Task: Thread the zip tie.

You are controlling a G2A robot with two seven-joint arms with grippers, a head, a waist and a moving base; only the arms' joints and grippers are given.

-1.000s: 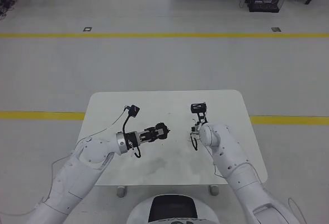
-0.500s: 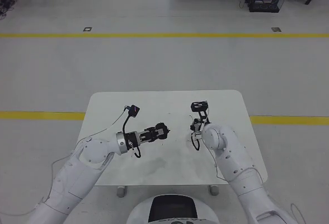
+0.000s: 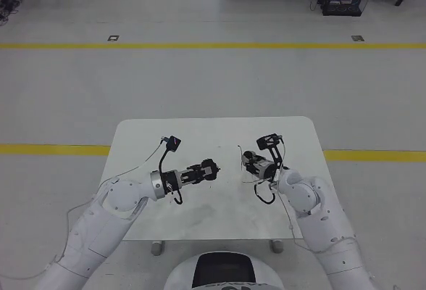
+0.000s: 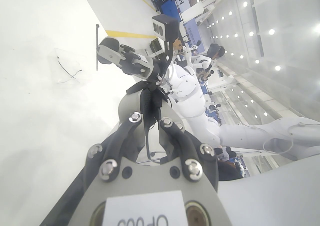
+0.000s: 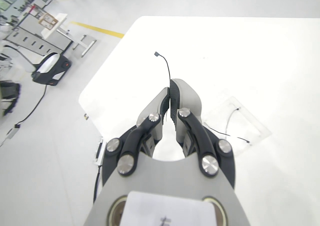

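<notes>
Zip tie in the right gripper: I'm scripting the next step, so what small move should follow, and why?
Probably ease the left gripper toward the right gripper. The right is shut on the zip tie, whose head end sticks out free, and a gap separates the two grippers over the table.

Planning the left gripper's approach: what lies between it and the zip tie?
In the top view, only bare table shows between the left gripper and the zip tie.
</notes>
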